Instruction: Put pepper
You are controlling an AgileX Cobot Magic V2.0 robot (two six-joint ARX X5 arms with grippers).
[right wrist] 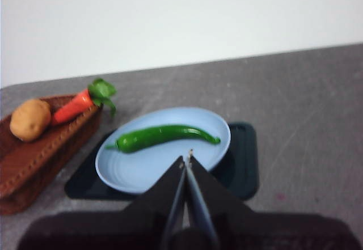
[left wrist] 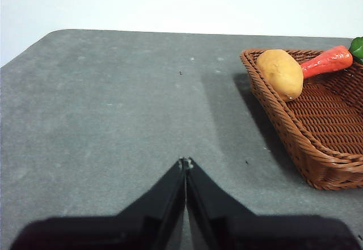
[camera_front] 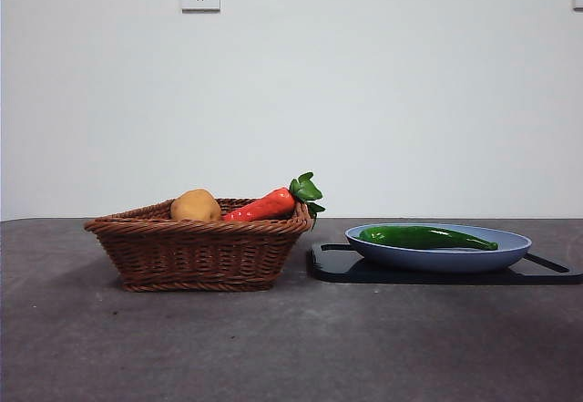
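The long glossy green pepper (camera_front: 425, 237) lies across the blue plate (camera_front: 510, 249), which rests on a black tray (camera_front: 364, 269) at the right of the table. From the right wrist, the pepper (right wrist: 164, 137) lies on the plate (right wrist: 130, 170) just beyond my right gripper (right wrist: 186, 160), whose jaws are shut and hold nothing. My left gripper (left wrist: 185, 162) is also shut and empty, hovering over bare table to the left of the wicker basket (left wrist: 317, 148). Neither arm appears in the front view.
The wicker basket (camera_front: 200, 252) stands left of centre with a potato (camera_front: 195, 206) and a red-orange carrot with green leaves (camera_front: 264, 206) in it. The carrot's leafy end overhangs the basket rim toward the plate. Grey tabletop stretches in front.
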